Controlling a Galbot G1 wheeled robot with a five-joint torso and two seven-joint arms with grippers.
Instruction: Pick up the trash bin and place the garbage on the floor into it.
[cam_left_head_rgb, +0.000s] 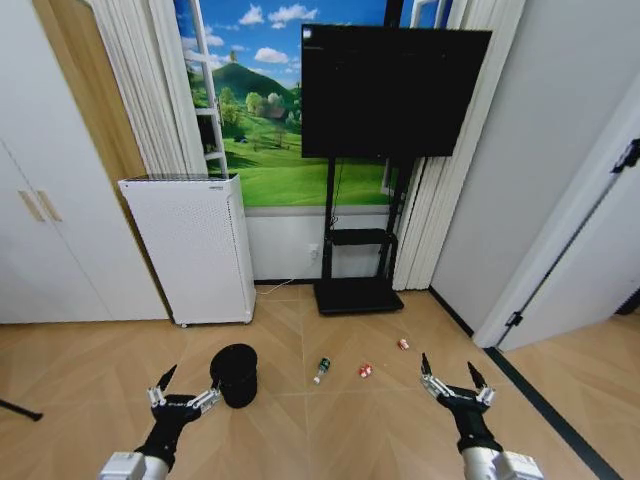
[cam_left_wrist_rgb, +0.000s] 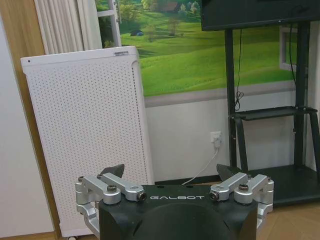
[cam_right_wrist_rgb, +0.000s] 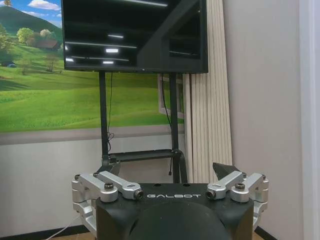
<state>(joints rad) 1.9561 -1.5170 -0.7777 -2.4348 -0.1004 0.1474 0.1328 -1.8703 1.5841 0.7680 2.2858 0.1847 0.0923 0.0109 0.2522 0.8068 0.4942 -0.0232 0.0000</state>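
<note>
The trash bin (cam_left_head_rgb: 236, 374), a small round black mesh basket, stands on the wooden floor just right of and beyond my left gripper (cam_left_head_rgb: 188, 385), which is open and apart from it. The garbage lies to the bin's right: a clear bottle with a green label (cam_left_head_rgb: 321, 370) and two small red-and-white pieces (cam_left_head_rgb: 366, 370) (cam_left_head_rgb: 403, 344). My right gripper (cam_left_head_rgb: 453, 374) hovers open near the closer-right side of the litter, holding nothing. In the wrist views the left gripper (cam_left_wrist_rgb: 170, 172) and right gripper (cam_right_wrist_rgb: 167, 169) both stand open, facing the wall.
A white perforated appliance (cam_left_head_rgb: 192, 247) stands against the wall behind the bin. A black TV on a stand (cam_left_head_rgb: 358, 290) is at the middle back. A white cabinet (cam_left_head_rgb: 50, 200) is to the left and a door (cam_left_head_rgb: 590, 250) to the right.
</note>
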